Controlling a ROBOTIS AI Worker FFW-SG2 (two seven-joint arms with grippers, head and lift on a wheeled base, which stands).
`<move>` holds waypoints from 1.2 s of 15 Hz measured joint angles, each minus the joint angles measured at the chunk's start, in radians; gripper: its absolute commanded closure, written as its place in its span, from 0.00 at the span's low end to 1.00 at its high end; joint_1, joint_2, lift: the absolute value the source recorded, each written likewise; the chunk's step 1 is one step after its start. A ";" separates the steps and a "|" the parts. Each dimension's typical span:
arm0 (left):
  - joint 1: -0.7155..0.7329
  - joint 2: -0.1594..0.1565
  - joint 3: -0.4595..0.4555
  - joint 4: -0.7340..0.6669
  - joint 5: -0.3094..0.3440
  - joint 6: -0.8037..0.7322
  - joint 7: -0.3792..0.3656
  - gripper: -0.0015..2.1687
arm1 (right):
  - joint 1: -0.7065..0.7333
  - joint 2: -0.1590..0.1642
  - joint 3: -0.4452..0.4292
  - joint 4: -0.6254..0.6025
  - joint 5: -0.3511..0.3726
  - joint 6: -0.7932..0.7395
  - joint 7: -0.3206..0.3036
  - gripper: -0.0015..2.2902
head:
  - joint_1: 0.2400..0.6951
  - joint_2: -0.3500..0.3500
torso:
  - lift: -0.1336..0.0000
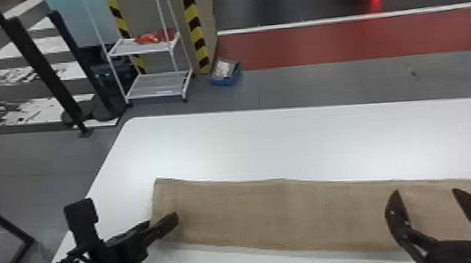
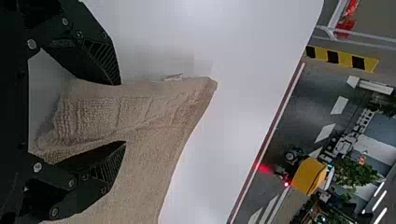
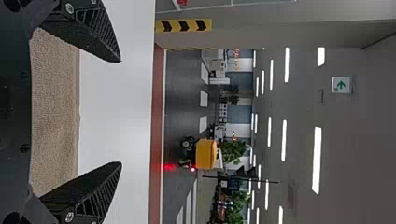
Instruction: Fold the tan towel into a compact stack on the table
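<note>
The tan towel [image 1: 273, 215] lies as a long, flat band across the white table, its left end near my left gripper [image 1: 172, 221]. In the left wrist view that gripper [image 2: 122, 114] stands open, with the end of the towel [image 2: 154, 116] raised in folds between and below its fingers. My right gripper [image 1: 426, 196] is open above the right part of the towel. Seen from the right wrist, the gripper [image 3: 120, 112] has its fingers wide apart with nothing held, and the towel [image 3: 56, 112] lies beyond them.
The white table [image 1: 247, 144] extends behind the towel, with its left edge beside my left arm. Past it on the floor stand a white wire shelf [image 1: 147, 47] and a blue box [image 1: 225, 72]; a black-framed stand [image 1: 38, 62] is at the far left.
</note>
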 measured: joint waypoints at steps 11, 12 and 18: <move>0.005 0.000 0.173 -0.069 0.026 -0.028 0.013 0.99 | -0.005 -0.006 -0.007 0.011 -0.011 -0.003 -0.001 0.04 | 1.00 0.89 | 0.15; -0.004 0.000 0.215 -0.074 0.036 -0.021 0.011 0.99 | -0.006 -0.009 -0.011 0.011 -0.014 -0.003 -0.001 0.04 | 1.00 0.91 | 0.15; 0.051 0.000 0.173 -0.352 0.111 0.129 0.042 0.99 | 0.001 -0.009 -0.073 0.011 -0.049 -0.009 -0.005 0.04 | 1.00 0.81 | 0.15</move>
